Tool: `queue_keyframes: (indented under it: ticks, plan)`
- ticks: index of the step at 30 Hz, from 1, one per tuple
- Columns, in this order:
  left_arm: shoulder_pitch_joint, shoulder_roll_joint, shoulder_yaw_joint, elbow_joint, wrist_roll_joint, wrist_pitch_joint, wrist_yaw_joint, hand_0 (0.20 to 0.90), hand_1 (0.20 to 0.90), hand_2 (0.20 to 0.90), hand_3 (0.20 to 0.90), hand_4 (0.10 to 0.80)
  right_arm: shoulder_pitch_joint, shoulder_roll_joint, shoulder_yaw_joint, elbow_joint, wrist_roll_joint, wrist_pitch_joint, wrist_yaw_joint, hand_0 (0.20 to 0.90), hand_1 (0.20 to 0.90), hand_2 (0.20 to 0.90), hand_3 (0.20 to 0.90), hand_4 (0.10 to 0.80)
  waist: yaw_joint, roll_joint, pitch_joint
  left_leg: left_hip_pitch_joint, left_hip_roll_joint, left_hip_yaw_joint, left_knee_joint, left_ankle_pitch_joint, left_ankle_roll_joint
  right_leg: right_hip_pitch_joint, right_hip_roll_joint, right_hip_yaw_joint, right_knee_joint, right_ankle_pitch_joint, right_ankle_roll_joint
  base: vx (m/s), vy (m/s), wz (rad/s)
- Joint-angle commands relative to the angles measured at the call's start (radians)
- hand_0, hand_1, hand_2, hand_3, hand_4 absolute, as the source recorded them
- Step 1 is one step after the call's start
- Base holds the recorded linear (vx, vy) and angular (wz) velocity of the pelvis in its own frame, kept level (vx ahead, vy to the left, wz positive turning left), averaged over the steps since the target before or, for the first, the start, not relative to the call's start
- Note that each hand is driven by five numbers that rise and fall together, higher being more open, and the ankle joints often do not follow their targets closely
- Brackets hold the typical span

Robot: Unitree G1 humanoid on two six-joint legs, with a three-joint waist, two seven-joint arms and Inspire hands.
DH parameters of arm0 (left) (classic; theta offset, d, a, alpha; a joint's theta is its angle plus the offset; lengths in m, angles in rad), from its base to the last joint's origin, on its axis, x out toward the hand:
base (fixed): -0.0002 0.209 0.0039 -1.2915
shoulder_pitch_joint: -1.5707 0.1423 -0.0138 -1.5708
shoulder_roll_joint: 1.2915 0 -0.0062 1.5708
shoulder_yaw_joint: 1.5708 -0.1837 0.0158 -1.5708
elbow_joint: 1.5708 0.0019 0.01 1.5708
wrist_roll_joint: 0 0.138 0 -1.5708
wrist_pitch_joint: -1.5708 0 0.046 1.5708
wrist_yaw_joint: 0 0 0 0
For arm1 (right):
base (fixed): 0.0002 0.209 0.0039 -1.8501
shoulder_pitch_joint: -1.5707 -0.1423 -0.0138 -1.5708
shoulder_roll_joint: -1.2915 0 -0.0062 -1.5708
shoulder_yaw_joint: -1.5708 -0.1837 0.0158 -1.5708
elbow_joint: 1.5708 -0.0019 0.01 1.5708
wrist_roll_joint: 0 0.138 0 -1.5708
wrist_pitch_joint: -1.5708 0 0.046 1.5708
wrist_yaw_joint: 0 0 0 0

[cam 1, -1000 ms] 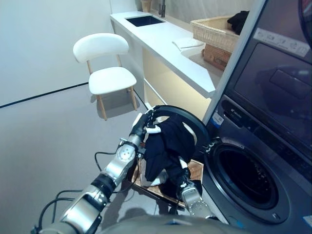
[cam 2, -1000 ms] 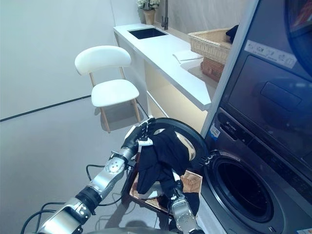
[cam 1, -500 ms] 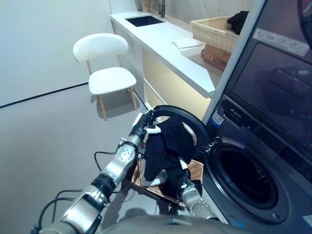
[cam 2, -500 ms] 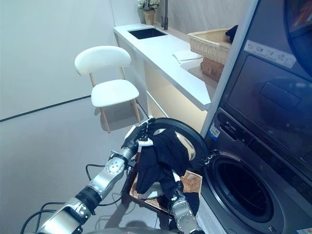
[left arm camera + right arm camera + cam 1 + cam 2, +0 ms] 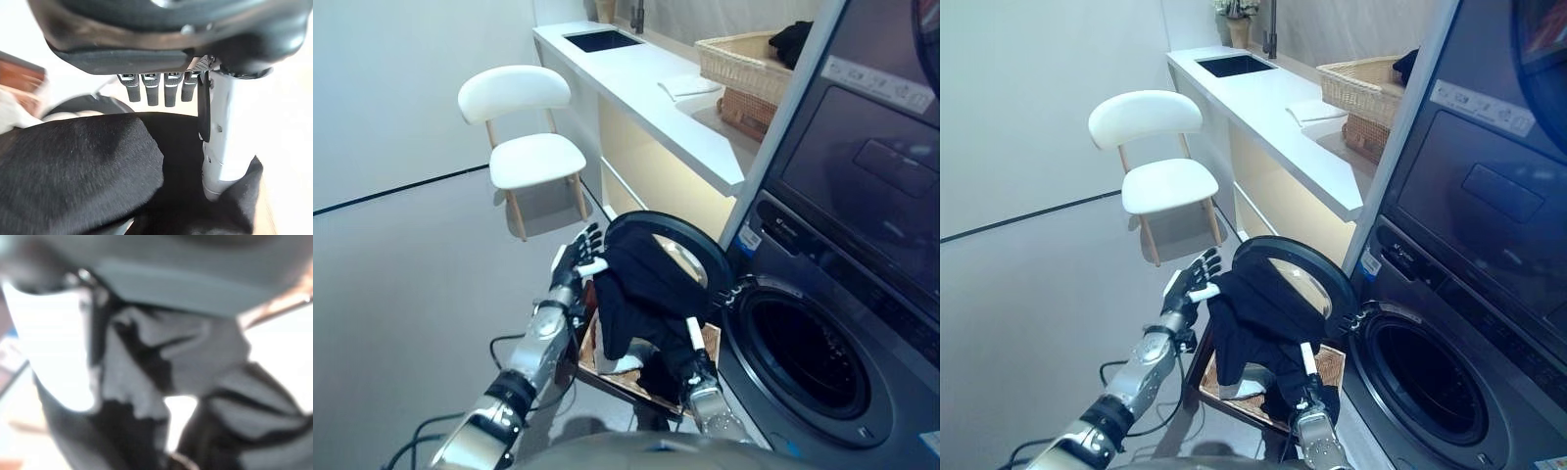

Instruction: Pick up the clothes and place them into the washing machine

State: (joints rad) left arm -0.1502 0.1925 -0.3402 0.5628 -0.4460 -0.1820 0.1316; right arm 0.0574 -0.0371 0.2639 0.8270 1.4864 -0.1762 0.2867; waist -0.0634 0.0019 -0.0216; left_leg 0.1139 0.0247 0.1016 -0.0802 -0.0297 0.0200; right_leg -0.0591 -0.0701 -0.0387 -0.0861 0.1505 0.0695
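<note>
A black garment hangs bunched against the rim of the washing machine's open round door, above the wicker basket on its low dark box. My left hand is open, fingers spread, just left of the garment; in the left wrist view its straight fingers stand over the black cloth. My right hand is low in the dark clothes over the basket, its white thumb upright. A white cloth lies in the basket. The drum opening is to the right.
A white chair stands on the grey floor to the left. A white counter with a sink runs behind the door. Wicker baskets holding a dark cloth sit on it beside the machine.
My left hand has drawn back to the left from the black garment's top. The garment stays up against the door. The right hand has barely moved.
</note>
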Motion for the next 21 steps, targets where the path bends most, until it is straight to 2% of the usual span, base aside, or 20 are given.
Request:
queue_keyframes:
  ticks: [1,6,21]
  plan:
    - [-0.093,0.001,0.123,0.024,-0.061,-0.166,-0.009,0.9,0.9,0.9,0.9,0.8,-0.034,0.019,-0.054,-0.001,-0.051,-0.026,0.047,0.2,0.2,0.2,0.2,0.3,0.024,-0.019,-0.033,-0.014,-0.007,-0.01,-0.005,0.014,-0.07,0.061,-0.011,-0.044,0.042,-0.088,0.038,0.0,0.0,0.0]
    - [-0.031,0.017,0.197,0.073,-0.084,-0.178,-0.014,0.9,0.9,0.9,0.9,0.8,-0.03,0.009,-0.094,0.027,-0.061,-0.027,0.048,0.2,0.2,0.2,0.2,0.3,0.033,-0.02,-0.034,-0.012,-0.006,-0.012,-0.006,0.013,-0.07,0.065,-0.011,-0.049,0.041,-0.092,0.038,0.002,0.004,0.01]
    - [0.033,0.024,0.257,0.102,-0.107,-0.191,-0.018,0.9,0.9,0.9,0.9,0.8,-0.03,0.012,-0.111,0.027,-0.053,-0.034,0.054,0.2,0.2,0.2,0.2,0.3,0.042,-0.021,-0.031,-0.013,-0.007,-0.018,-0.006,0.015,-0.07,0.067,-0.013,-0.055,0.04,-0.091,0.037,0.0,0.001,0.0]
